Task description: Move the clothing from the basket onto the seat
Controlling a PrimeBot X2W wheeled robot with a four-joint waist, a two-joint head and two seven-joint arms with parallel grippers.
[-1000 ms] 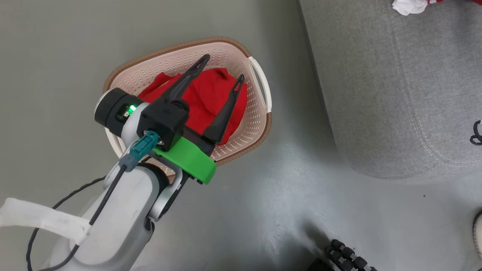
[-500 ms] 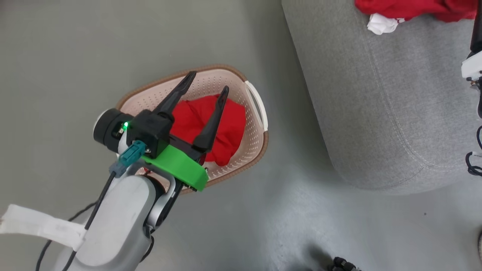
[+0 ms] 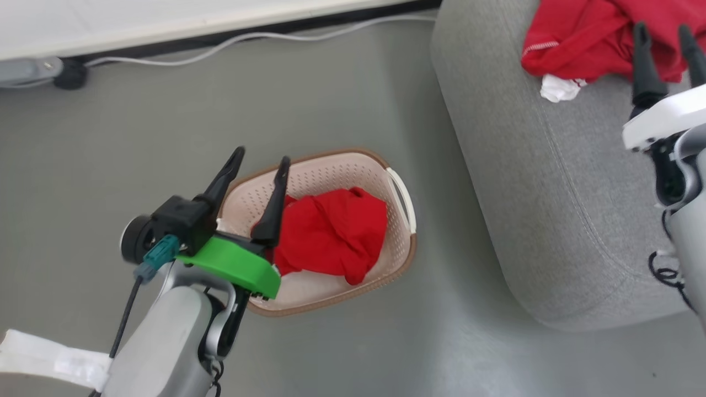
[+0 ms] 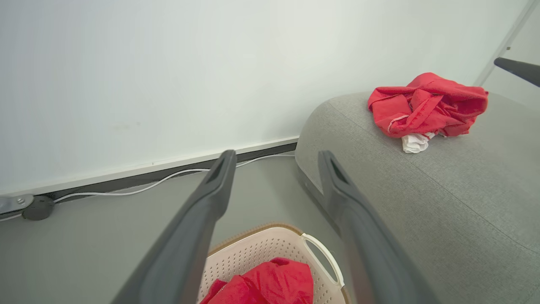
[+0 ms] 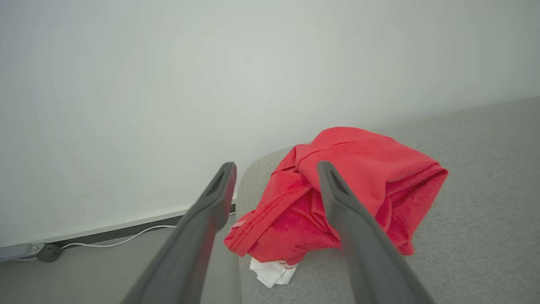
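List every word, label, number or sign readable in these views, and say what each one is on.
No text can be read.
White tape on the left forearm: any marks on it are too blurred to read.
The red clothing, basket and seat: no lettering shows.

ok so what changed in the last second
The head view tilted up, so the whole picture shifted. Measured against the basket, the left gripper drew back from above the red garment to the basket's left rim, fingers open and empty throughout. Nothing was gripped or released. The garment stays in the basket, and the other clothing lies on the seat, with the right gripper open over it.
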